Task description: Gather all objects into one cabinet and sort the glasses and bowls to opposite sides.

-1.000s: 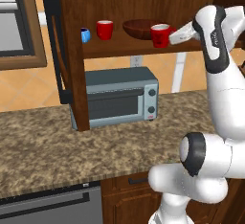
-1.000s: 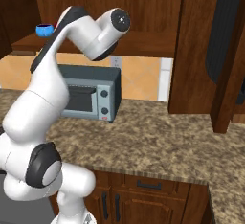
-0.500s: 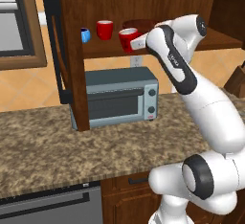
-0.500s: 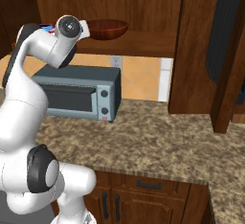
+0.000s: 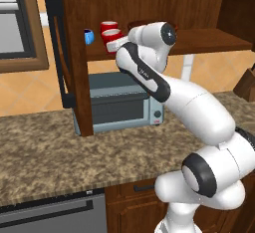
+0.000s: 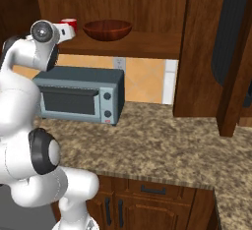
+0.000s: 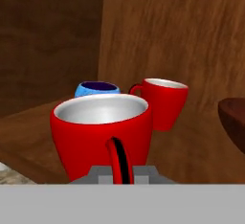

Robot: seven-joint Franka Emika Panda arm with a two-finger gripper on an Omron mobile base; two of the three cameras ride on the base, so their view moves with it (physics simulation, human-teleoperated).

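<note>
**A:** so where's the gripper [image 7: 122, 173] at? looks clamped on something red.

**B:** yep; fingers pinched tight on the handle of the near red mug [image 7: 103, 134]; it's upright at the cabinet [image 5: 199, 40] shelf.

**A:** and the rest?

**B:** second red mug [image 7: 162, 102] sits just behind it; blue cup [image 7: 97, 89] further left by the side wall; wooden bowl [image 6: 107, 29] on the same shelf, off to the right; toaster oven [image 6: 78, 94] below on the counter [image 6: 162, 140].

A rendered home kitchen: granite counter [image 5: 45, 147], toaster oven [image 6: 78, 94], wooden wall cabinet [image 5: 199, 40]
</note>
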